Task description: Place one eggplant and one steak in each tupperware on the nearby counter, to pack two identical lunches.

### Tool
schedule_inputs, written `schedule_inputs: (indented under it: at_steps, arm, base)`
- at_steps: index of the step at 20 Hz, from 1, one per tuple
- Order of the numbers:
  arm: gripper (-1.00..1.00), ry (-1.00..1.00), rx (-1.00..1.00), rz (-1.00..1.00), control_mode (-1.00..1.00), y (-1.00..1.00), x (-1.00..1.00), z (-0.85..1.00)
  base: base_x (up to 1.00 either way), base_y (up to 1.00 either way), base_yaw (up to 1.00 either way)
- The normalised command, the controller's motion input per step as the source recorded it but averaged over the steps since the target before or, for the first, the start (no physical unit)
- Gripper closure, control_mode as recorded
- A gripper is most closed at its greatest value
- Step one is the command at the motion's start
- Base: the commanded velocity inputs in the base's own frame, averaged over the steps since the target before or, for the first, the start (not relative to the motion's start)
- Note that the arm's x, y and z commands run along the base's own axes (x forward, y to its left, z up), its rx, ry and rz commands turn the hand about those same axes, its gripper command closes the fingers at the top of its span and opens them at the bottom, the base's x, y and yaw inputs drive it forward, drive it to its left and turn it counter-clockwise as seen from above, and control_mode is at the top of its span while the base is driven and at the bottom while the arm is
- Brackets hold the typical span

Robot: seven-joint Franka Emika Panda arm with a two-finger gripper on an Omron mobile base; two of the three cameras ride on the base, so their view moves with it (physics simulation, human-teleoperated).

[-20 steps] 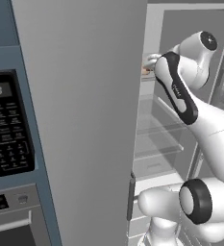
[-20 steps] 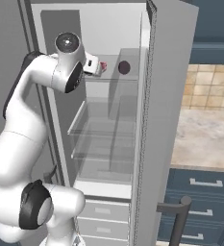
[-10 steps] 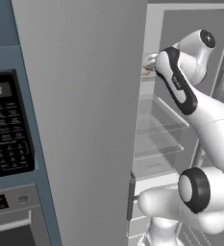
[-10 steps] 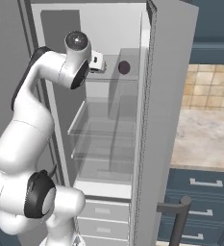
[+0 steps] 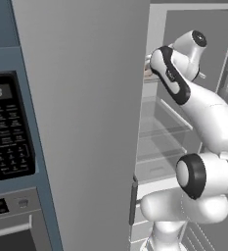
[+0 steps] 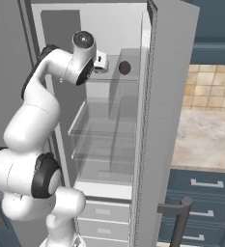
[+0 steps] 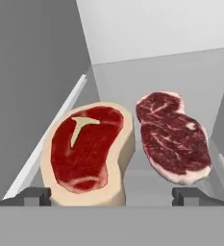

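Note:
Two steaks lie side by side on the fridge's top shelf in the hand view. The left steak (image 7: 87, 153) is bright red with a thick pale fat rim and a T-shaped bone mark. The right steak (image 7: 173, 139) is darker and marbled. My gripper (image 7: 111, 197) is open, its fingertips (image 7: 36, 196) spread wide just short of the left steak and touching nothing. In the right base view the hand (image 6: 100, 61) reaches onto that shelf, and a dark eggplant (image 6: 125, 67) rests further right on it. The tupperware is out of view.
The fridge door (image 6: 164, 111) stands open to the right of the arm, with glass shelves (image 6: 104, 140) below the hand. The beige counter (image 6: 205, 140) over blue drawers lies beyond the door. A microwave panel (image 5: 8, 127) sits left of the other door (image 5: 81, 112).
The arm has swung deeper into the fridge; the hand has moved along the top shelf toward the eggplant's side. Jaws stay wide.

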Motion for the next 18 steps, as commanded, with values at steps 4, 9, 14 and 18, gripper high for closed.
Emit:
schedule_inputs:
  at_steps: [4,9,14,18]
  arm:
    - [-1.00,0.04,0.00,0.11,-1.00,0.27,-0.04,-0.02]
    - [-1.00,-0.01,-0.05,0.01,-1.00,0.00,0.15,-0.12]
    - [-1.00,-0.01,-0.10,0.00,-1.00,0.01,0.13,-0.31]
    - [1.00,-0.03,-0.05,0.00,-1.00,0.15,0.11,-0.30]
  base:
    - [0.00,0.00,0.00]
    - [0.00,0.00,0.00]
    - [0.00,0.00,0.00]
    - [0.00,0.00,0.00]
